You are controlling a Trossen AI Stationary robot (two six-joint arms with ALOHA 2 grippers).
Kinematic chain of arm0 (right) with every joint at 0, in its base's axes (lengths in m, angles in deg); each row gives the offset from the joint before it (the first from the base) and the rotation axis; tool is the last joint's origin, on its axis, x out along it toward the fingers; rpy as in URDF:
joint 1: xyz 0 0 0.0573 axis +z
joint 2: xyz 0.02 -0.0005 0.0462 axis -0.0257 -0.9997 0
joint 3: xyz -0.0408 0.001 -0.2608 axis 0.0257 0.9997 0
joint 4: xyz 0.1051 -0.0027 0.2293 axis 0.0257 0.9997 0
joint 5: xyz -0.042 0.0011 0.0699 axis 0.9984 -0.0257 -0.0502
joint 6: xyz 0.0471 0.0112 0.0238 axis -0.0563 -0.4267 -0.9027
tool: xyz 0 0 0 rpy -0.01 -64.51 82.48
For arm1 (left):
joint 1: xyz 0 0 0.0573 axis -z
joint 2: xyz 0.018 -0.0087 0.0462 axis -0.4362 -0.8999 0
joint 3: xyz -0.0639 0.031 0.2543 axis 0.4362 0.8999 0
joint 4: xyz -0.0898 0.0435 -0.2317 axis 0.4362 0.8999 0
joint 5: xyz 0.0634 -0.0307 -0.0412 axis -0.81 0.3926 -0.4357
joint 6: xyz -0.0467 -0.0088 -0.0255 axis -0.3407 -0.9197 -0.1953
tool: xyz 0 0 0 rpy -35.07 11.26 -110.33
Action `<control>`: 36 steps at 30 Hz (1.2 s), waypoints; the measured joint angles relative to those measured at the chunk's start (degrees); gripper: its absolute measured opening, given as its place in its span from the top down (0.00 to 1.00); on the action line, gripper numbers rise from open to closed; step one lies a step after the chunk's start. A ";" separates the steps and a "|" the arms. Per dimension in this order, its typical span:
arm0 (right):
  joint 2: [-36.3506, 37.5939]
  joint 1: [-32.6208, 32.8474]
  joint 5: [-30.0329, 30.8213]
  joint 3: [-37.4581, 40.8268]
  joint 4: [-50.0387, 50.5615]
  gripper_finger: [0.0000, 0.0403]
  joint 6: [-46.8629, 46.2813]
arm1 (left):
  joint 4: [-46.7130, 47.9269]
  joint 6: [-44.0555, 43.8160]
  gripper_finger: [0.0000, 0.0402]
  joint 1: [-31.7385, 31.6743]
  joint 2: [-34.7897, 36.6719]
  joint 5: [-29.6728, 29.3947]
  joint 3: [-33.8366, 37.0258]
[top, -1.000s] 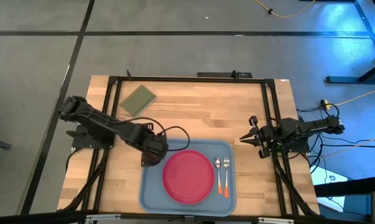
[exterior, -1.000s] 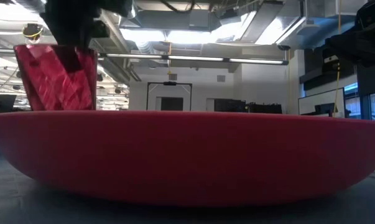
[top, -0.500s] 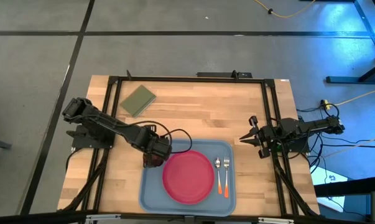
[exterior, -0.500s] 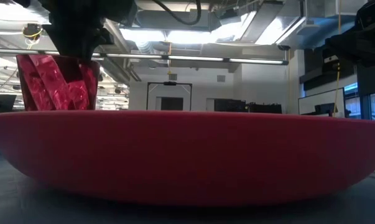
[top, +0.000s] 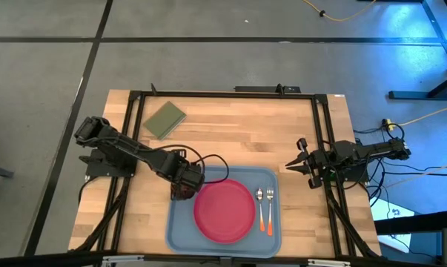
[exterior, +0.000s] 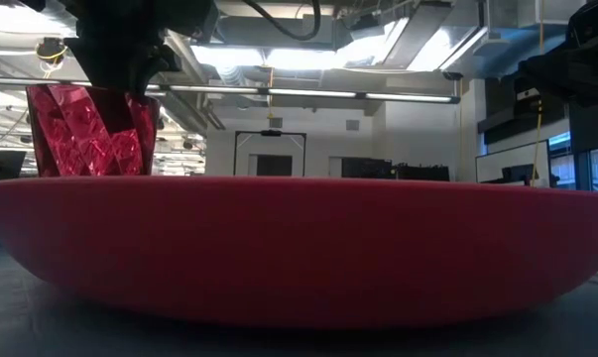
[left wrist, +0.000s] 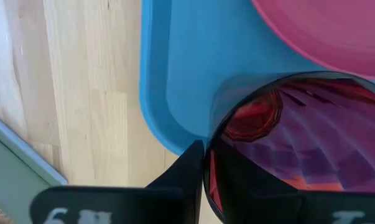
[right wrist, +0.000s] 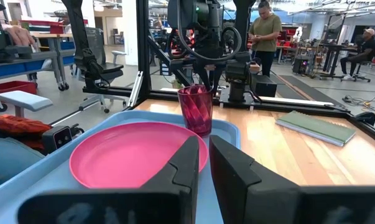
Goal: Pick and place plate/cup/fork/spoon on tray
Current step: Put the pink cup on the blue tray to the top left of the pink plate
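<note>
Where the tabletop (top: 230, 126) edge runs nearest the low camera, the tray (top: 180, 230) lies flat on the wood, its long side along that front edge. On the tray sits the plate (top: 224, 211), upright and roughly central, filling most of the low view with its raised rim (exterior: 299, 248). Just beside the plate, toward the right arm's side of the tray, the spoon (top: 259, 205) and the fork (top: 269, 208) lie parallel and close together, orange handles toward the front edge, metal ends toward the back. Neither touches the plate as far as the high view shows.

At the tray's back corner on the left arm's side, the left hand (top: 183, 185) is closed on the cup (top: 183, 190). In the left wrist view a dark finger (left wrist: 186, 173) presses against the cup's faceted wall (left wrist: 287, 143), with the tray's rounded corner (left wrist: 168, 124) under it and the plate's edge (left wrist: 324, 31) just beyond. From the right wrist view the cup (right wrist: 195, 109) stands upright just behind the plate (right wrist: 134, 152); whether it touches the tray floor cannot be told.

Over the wood inside the tabletop's right edge, the right hand (top: 291, 165) waits, empty, its fingers (right wrist: 181, 168) nearly shut with a narrow gap. Near the far left corner lies an olive green pad (top: 164, 119).
</note>
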 joint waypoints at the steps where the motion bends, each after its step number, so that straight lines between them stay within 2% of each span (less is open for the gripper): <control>1: 0.00 0.00 0.00 0.00 0.00 0.89 0.00 | 0.00 -0.05 0.91 0.00 0.00 0.00 -0.02; 9: 0.00 0.00 0.00 0.00 0.00 0.89 0.00 | -0.01 -0.26 0.87 0.00 0.04 -2.53 -0.02; 21: 0.00 0.00 0.01 0.00 0.00 0.89 0.02 | 0.00 -3.32 0.78 0.00 0.04 -2.62 -0.01; 32: 0.00 0.00 -0.01 0.00 0.00 0.89 0.00 | 0.43 -3.41 0.78 -0.41 0.04 -2.47 -0.19; 36: 0.00 0.00 -0.01 0.00 0.00 0.89 0.00 | 4.20 -3.43 0.78 -0.90 0.11 -2.43 -3.30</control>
